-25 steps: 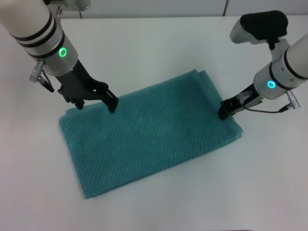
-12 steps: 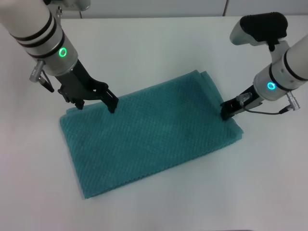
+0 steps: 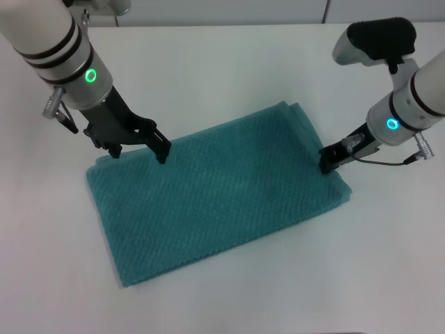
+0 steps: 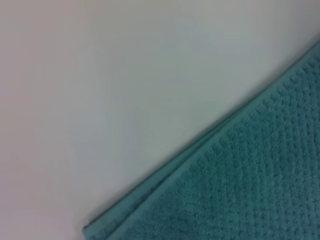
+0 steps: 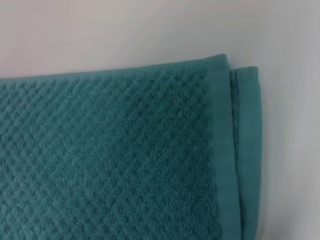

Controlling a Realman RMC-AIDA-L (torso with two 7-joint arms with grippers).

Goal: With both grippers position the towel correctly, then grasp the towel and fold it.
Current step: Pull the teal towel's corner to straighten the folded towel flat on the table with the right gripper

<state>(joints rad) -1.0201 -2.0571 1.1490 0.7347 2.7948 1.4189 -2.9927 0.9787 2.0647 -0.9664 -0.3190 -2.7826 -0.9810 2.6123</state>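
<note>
1. Towel [image 3: 215, 191]: teal, lying flat on the white table [image 3: 229, 62]; long axis slanted, from near-left corner to far-right corner
2. Left gripper [image 3: 139, 147]: at the towel's far long edge, left end; jaws spread, tips above the cloth
3. Right gripper [image 3: 325, 161]: at the short right edge, where the layers show; jaw state cannot be told
4. Each arm is nearest its own end

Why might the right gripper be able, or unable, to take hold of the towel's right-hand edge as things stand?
Probably able: the right gripper is already at the towel's right edge, with nothing between them.
</note>
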